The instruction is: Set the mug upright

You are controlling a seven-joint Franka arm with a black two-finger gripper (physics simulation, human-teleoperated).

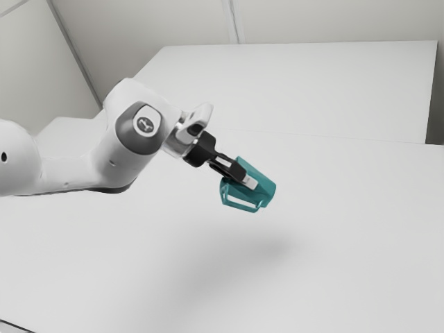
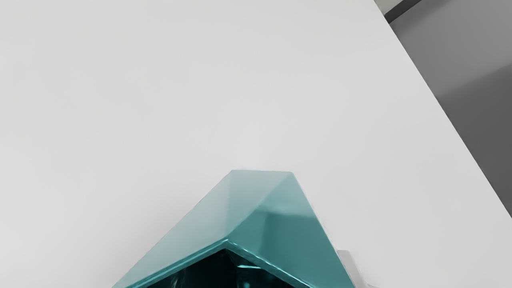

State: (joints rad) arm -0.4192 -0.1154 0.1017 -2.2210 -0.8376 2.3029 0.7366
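Just right of centre in the exterior view, my gripper (image 1: 243, 177) grasps, as best I can tell, the tilted teal mug (image 1: 262, 186) above the table (image 1: 361, 236). I'd swing its base straight down, lower gently, release once it's flat.

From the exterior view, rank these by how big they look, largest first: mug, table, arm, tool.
1. Table
2. Arm
Unranked below those: mug and tool. They look close in size, and the mug partly overlaps the tool's outline.
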